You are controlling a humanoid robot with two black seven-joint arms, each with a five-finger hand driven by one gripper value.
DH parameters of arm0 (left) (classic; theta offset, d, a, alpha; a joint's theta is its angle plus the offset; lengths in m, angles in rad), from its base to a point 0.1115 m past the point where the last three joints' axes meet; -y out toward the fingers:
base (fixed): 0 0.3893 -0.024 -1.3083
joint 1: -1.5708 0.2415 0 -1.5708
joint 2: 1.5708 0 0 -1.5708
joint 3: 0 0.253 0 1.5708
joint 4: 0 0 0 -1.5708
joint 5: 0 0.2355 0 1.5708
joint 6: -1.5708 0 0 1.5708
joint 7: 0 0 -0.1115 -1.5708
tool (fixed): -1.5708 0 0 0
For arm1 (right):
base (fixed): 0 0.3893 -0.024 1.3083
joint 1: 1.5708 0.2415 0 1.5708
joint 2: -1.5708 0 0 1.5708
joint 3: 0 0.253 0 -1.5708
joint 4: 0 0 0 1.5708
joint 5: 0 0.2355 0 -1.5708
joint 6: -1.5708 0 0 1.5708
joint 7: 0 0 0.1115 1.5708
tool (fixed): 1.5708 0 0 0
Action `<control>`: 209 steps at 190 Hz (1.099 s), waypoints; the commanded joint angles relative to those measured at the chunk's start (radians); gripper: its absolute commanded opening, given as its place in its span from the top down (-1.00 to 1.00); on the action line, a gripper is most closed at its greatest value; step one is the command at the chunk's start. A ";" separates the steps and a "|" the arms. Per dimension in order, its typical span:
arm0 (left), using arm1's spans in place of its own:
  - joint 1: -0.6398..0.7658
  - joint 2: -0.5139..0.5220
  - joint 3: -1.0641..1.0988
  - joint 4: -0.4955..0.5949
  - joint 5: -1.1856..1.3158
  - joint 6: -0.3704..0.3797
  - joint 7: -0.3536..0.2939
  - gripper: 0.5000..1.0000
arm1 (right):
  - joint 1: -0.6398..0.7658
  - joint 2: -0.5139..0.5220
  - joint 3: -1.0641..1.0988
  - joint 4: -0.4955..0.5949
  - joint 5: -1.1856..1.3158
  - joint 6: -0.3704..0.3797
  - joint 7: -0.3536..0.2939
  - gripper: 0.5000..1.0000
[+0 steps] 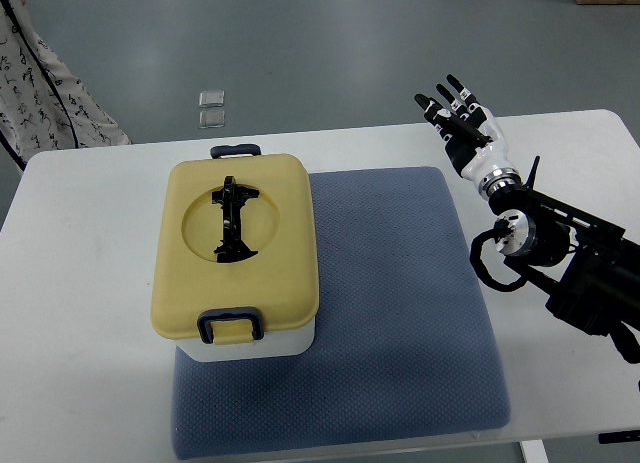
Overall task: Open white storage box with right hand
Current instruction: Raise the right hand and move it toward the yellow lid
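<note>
A white storage box [245, 343] with a yellow lid [240, 243] stands on the left part of a blue-grey mat [400, 303]. The lid is down, with a black folding handle [232, 219] lying flat in its round recess and a dark blue latch at the near side [231, 325] and at the far side [235, 150]. My right hand [455, 111] is raised over the table's far right, well right of the box, fingers spread and holding nothing. Its black forearm [560, 253] comes in from the right edge.
The white table [80, 283] carries the mat. Two small clear squares [211, 107] lie on the grey floor beyond the table. A patterned cloth [40, 83] hangs at the far left edge.
</note>
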 commanded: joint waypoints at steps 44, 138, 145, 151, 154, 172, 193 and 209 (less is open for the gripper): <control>-0.002 0.000 0.000 -0.002 0.001 0.000 0.000 -1.00 | 0.000 -0.001 0.000 0.000 0.000 0.000 0.000 -0.72; -0.008 0.000 -0.002 0.000 0.000 0.002 0.000 -1.00 | 0.003 -0.006 -0.001 -0.005 -0.003 0.003 0.000 -0.72; -0.006 0.000 -0.002 0.000 0.000 0.002 0.000 -1.00 | 0.002 -0.006 -0.001 -0.011 -0.003 0.005 0.000 -0.72; -0.008 0.000 -0.002 0.000 0.000 0.002 0.000 -1.00 | 0.003 -0.004 -0.001 -0.021 -0.003 0.005 0.000 -0.72; -0.006 0.000 -0.002 0.000 0.000 0.002 0.000 -1.00 | 0.003 -0.004 -0.001 -0.025 -0.003 0.005 0.000 -0.72; -0.008 0.000 -0.002 0.000 0.000 0.002 0.000 -1.00 | 0.002 -0.004 -0.001 -0.032 -0.003 0.008 0.002 -0.72; -0.008 0.000 -0.003 0.000 0.000 0.002 0.000 -1.00 | 0.003 -0.004 -0.004 -0.037 -0.005 0.009 0.002 -0.72; -0.008 0.000 -0.003 0.000 0.000 0.002 0.000 -1.00 | 0.005 -0.006 -0.006 -0.038 -0.012 0.009 0.002 -0.72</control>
